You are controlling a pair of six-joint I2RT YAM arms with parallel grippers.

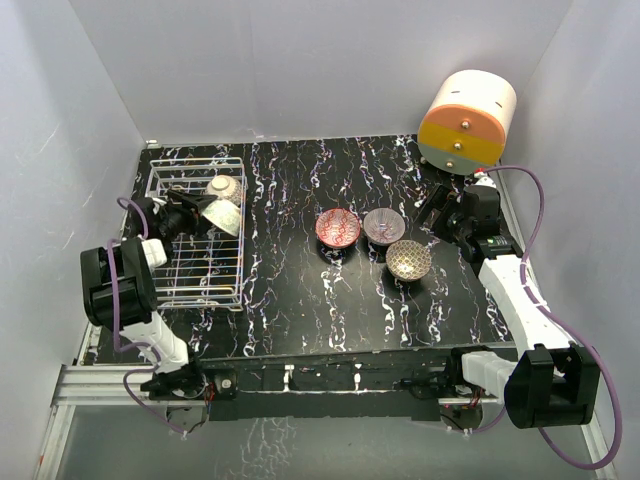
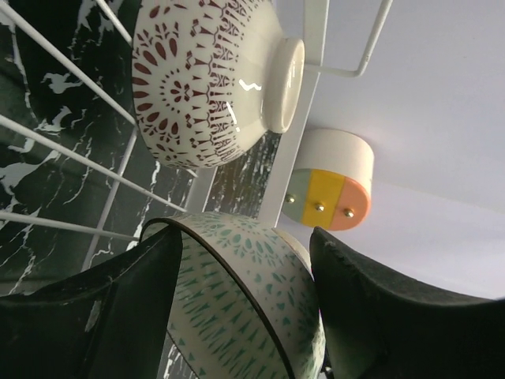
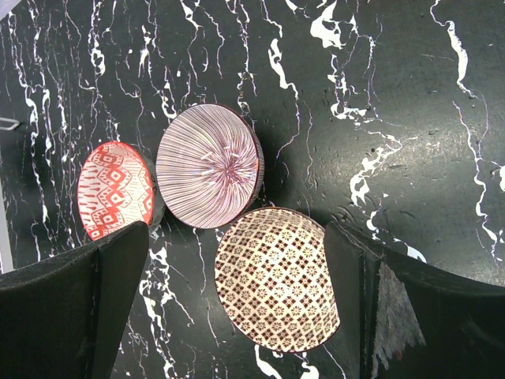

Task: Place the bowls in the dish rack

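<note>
1. Inside dish rack (image 1: pixel 165 285): pale green bowl (image 2: pixel 252 308) propped on edge beside red-patterned bowl (image 2: pixel 205 79), likely to save room.
2. Left gripper (image 2: pixel 245 260) parted astride its rim, not clamping.
3. Right of rack: right gripper (image 3: pixel 235 235) spread over brown-gold bowl (image 3: pixel 276 276).

Five bowls (image 1: pixel 338 228), one dish rack (image 1: pixel 170 275), one cylinder (image 1: pixel 467 120).

The left arm (image 1: pixel 118 285) folds up from its base and reaches forward, with the left end effector (image 2: pixel 245 237) tipped sideways and its jaws parted (apparently not clamping). The right arm (image 1: pixel 515 285) stretches forward, and the right end effector (image 3: pixel 237 229) points downward with its jaws spread wide.
</note>
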